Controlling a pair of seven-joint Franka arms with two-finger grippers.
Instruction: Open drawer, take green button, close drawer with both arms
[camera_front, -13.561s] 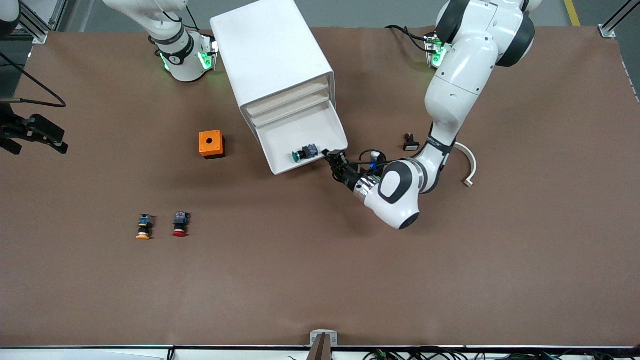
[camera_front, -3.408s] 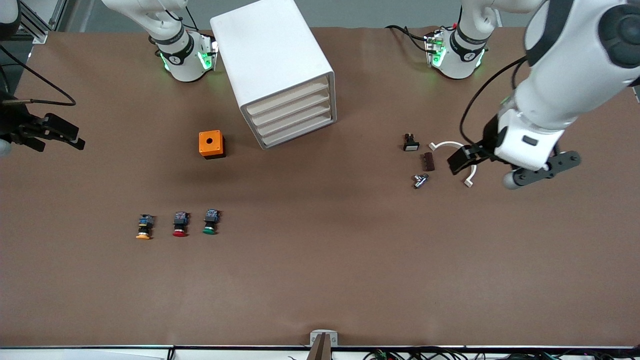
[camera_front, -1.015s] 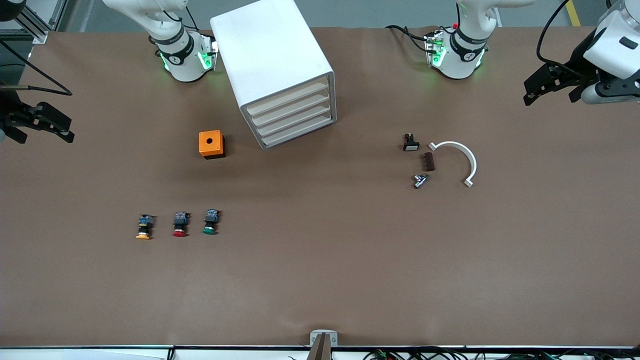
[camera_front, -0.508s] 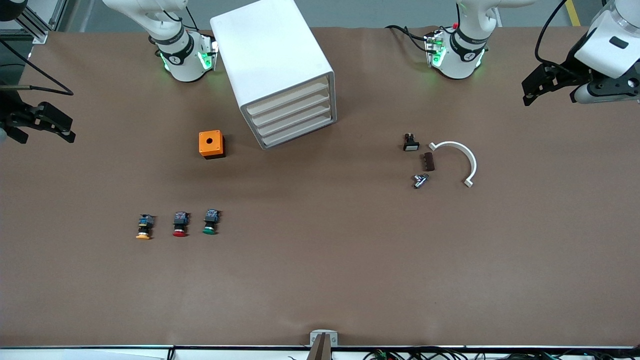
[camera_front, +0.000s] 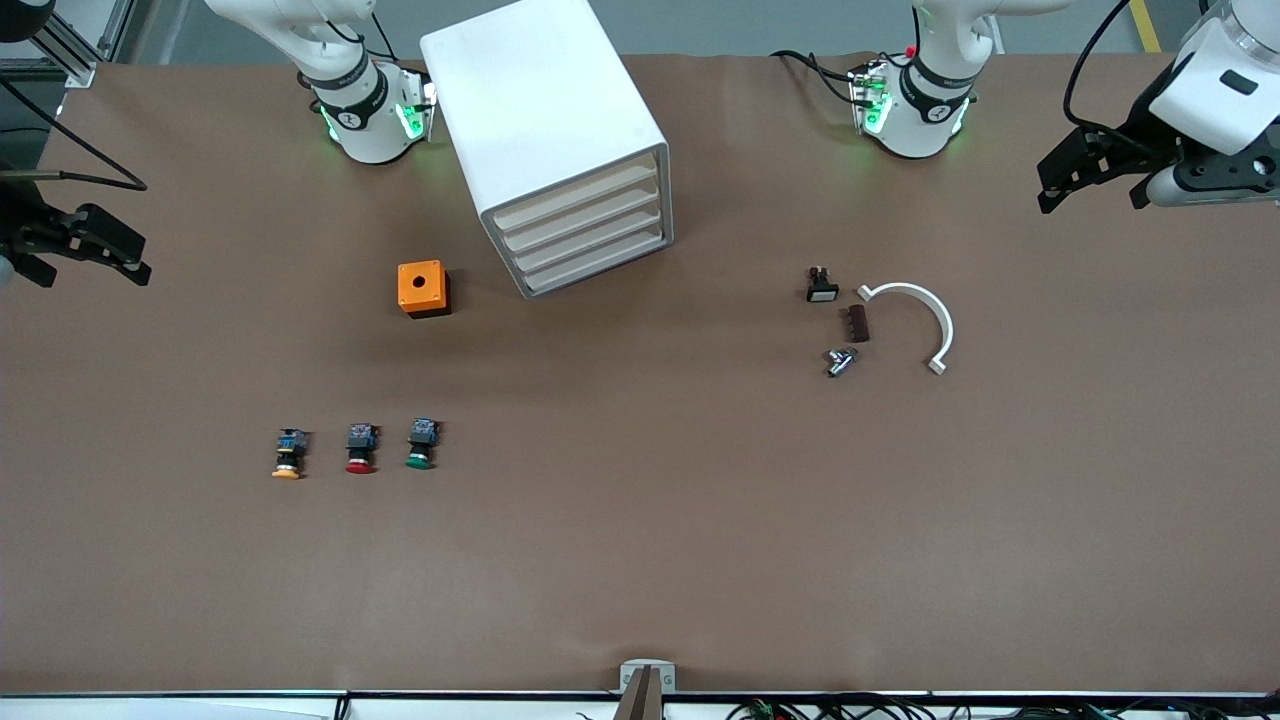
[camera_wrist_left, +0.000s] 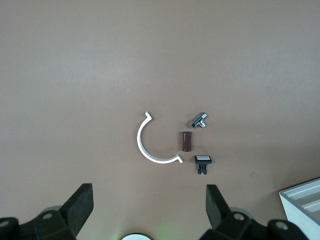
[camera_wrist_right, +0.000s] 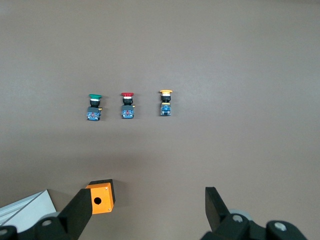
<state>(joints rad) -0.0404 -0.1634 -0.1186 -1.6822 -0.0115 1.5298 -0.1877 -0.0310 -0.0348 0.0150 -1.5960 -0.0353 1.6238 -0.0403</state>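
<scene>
Both arms parked: left gripper (camera_front: 1085, 183) and right gripper (camera_front: 85, 250) spread, empty, over the worktop ends. Drawer (camera_front: 592, 250) shut, green button (camera_front: 421, 445) out, so I'd just hold.

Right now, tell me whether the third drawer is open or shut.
Shut. The drawer sits flush with the other three fronts in the cabinet; the green button lies out on the table.

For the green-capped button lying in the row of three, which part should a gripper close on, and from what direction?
Judging by its pose, grip the black body of the green-capped button between the green cap and the bluish rear block. It lies on its side, cap toward the front camera, so come from straight above, fingers across the body. The red-capped button lies close beside it, leaving little room for one finger.
</scene>
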